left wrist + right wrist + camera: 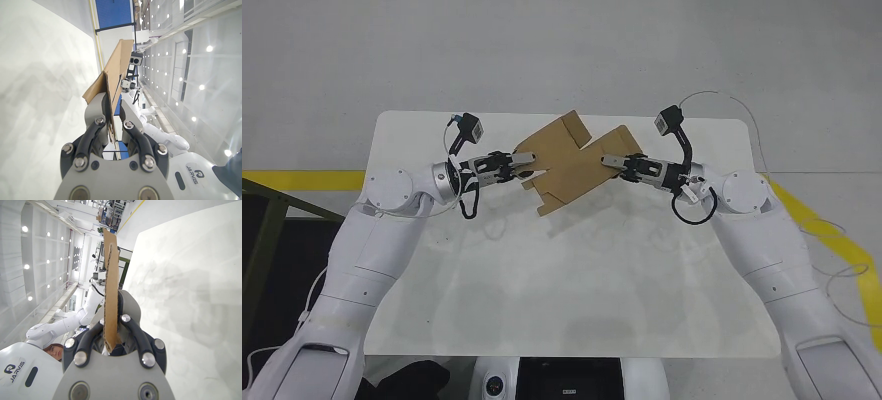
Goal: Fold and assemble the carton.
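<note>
A: Where is the carton?

B: Off the table, over its far half. It is a mostly flat brown blank, broad face up, slung between the 2 grippers. Flaps stick out toward the far side.

A: Step in hand, and how to do it well?

B: My reading: getting a 2-handed hold before the first fold. Nothing is assembled yet. The left grip should close fully first. Then I would use the right pinch as the anchor and swing the left wrist around a scored crease. A straight pull apart could slip or tear the board. Resting a panel on the table would steady the bend.

A: Left gripper?

B: It straddles the carton's left edge. In its wrist view 1 pad lies against the board, and a gap shows between the board and the other finger. I log it as spread, not clamped.

A: Right gripper?

B: Pinching the opposite edge. The board runs edge-on straight between its fingers, with no gap that I can make out.

A: Arm pose?

B: Both arms reach forward, then turn inward at the elbow. The forearms lie roughly in 1 line, with the wrists facing each other across the carton. Both grippers are well above the tabletop, level with each other.

A: Risk?

B: With the left side loose, the carton could sag or pivot on the 1 firm pinch.
</note>
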Robot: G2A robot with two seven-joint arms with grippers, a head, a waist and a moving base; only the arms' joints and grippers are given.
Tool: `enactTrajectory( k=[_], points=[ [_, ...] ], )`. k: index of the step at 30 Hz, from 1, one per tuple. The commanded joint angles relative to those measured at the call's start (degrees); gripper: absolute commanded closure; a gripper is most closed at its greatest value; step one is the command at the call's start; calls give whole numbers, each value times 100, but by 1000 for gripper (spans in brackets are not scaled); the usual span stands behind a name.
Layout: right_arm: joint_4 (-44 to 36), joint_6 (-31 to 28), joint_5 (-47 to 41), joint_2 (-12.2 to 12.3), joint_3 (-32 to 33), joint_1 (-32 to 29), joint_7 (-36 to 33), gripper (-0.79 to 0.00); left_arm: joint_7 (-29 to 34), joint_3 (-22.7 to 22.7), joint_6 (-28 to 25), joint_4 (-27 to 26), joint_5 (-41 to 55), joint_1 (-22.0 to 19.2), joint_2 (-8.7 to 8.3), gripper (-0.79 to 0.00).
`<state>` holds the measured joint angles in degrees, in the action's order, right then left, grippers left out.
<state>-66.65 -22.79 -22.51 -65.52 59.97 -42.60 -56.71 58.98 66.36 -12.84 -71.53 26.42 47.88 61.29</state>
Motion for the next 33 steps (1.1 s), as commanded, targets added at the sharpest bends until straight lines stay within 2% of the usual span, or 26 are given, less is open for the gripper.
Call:
enactTrajectory(
  k=[1,4,7,8,9,10,18,22,28,30,31,32,33],
  points=[
    [-9,-5,10,-2,6,-2,1,0,3,1,11,18,-4,-3,2,-123],
    [-27,3,3,-8,11,-6,-6,0,5,1,23,30,8,-7,7,0],
    [-36,15,6,-12,21,-8,-10,0,15,-4,19,36,17,-13,14,0],
    [-36,17,8,-13,25,-9,-11,-126,15,-6,20,39,22,-18,16,0],
    [-19,34,20,-13,32,-8,-9,-640,15,-7,23,40,28,-24,19,0],
    [2,51,27,-12,42,-8,-3,-785,17,-6,21,34,36,-32,22,0],
    [263,-33,323,88,401,10,40,-785,237,163,-131,-171,46,-90,-11,0],
    [193,-384,226,154,606,3,-369,-785,474,236,-216,-328,-10,-103,-40,0],
    [105,-592,-567,143,596,115,-1303,-785,928,200,-316,-453,-224,-113,-74,0],
    [101,-651,-828,113,500,199,-1634,-674,1038,171,-325,-458,-282,-104,-80,0],
    [126,-668,-921,98,452,250,-1758,-551,1088,156,-319,-458,-292,-101,-83,0],
    [64,-624,-1034,74,365,303,-1854,-505,1177,126,-314,-471,-310,-97,-85,0],
    [14,-566,-1102,55,280,348,-1913,-523,1278,100,-335,-492,-338,-104,-88,0]
  ],
)
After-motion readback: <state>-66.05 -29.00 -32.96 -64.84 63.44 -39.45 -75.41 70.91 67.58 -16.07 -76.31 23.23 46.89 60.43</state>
